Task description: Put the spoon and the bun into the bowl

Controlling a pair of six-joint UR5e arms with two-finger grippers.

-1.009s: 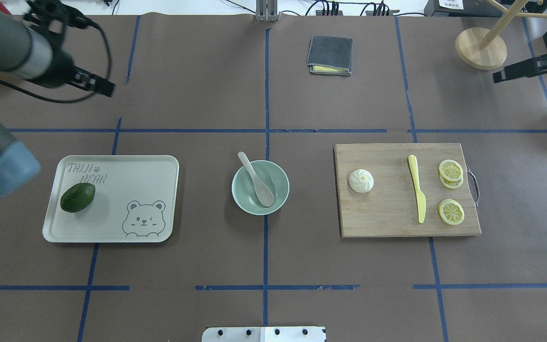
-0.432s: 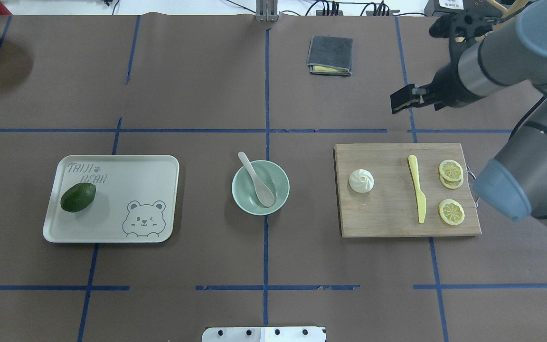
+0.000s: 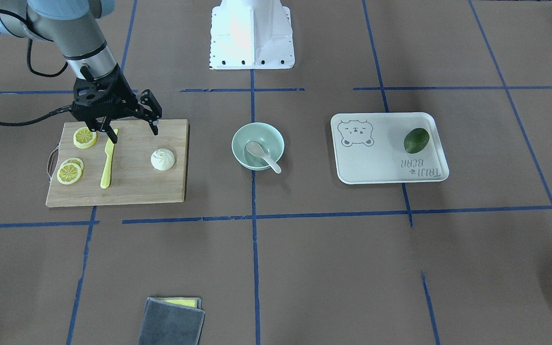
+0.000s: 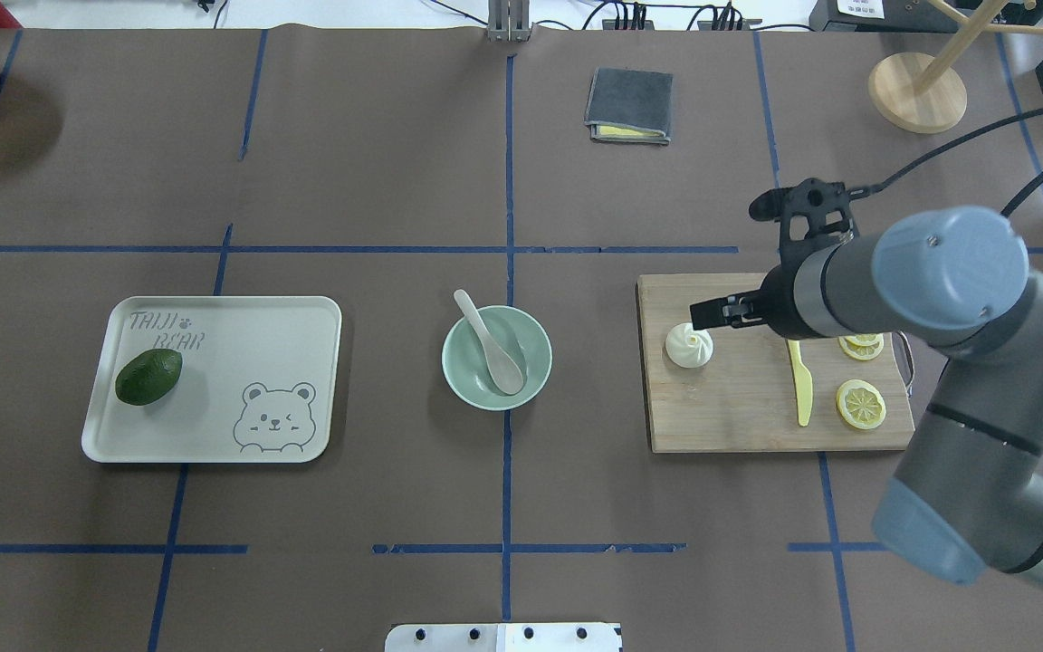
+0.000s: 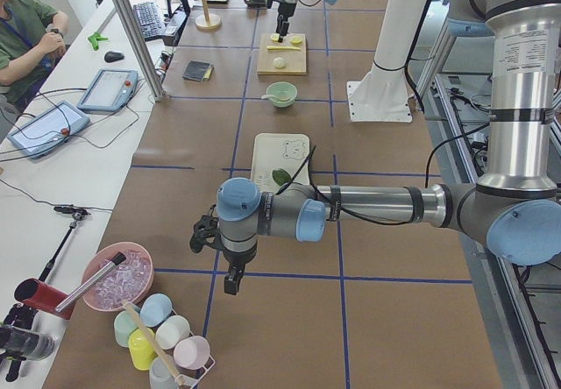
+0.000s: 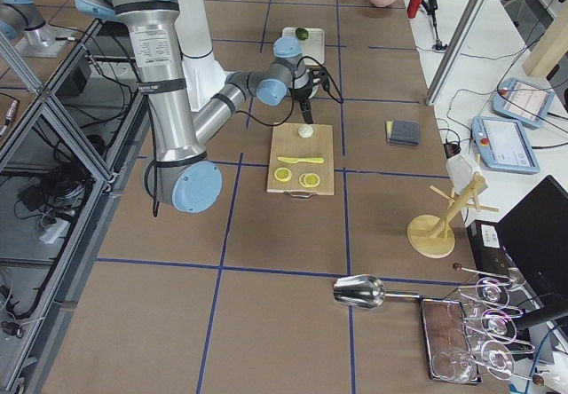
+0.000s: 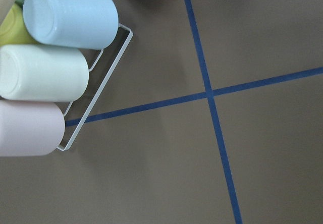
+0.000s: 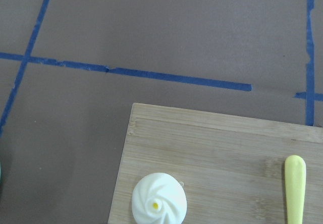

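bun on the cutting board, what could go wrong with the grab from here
The open right gripper sits off-centre from the bun, so closing may nudge it aside. One finger hangs near the yellow knife and might knock it. The spoon leans over the bowl rim; a dropped bun could tip it out.

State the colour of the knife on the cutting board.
Yellow knife, clearest in the front-facing view.

Your grey right arm enters overhead view from 4 o'clock, forearm pointing 9 o'clock; black two-finger right gripper (image 3: pixel 133 130) faces down, jaws spread wide. Left arm outstretched, black left gripper (image 5: pixel 230 277) hanging down, opening unreadable.
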